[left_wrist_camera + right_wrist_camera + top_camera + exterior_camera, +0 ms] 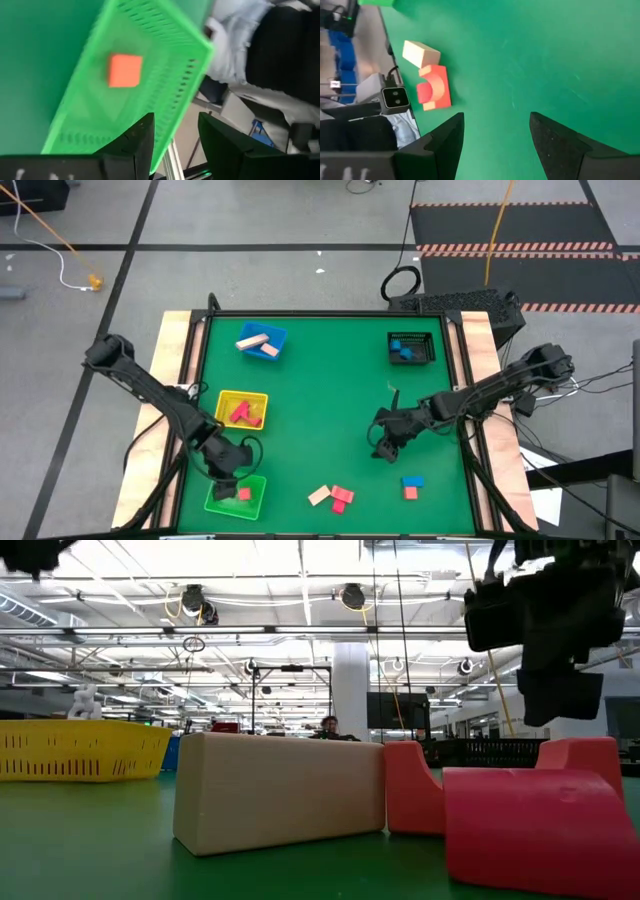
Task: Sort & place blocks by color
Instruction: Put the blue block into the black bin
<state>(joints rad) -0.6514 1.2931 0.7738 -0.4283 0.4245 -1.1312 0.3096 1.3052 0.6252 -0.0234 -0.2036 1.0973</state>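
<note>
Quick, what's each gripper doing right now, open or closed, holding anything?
Left gripper: open, empty, over the green tray that holds an orange-red block.
Right gripper: open, empty, above the bare green table.

Around me: grey floor (pixel 250 220) with black tape lines, hazard-striped mat (pixel 510 225), white pillar (pixel 352 680), ceiling strip lights (pixel 300 560), seated person (pixel 329 727).

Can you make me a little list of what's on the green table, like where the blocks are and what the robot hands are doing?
blue tray: tan bar and pink block inside
yellow tray: red blocks inside
green tray: one orange-red cube
black basket: blue block inside
loose blocks: tan bar, red pieces, small blue and red pair
left gripper: open, over green tray
right gripper: open, above bare mat
</note>
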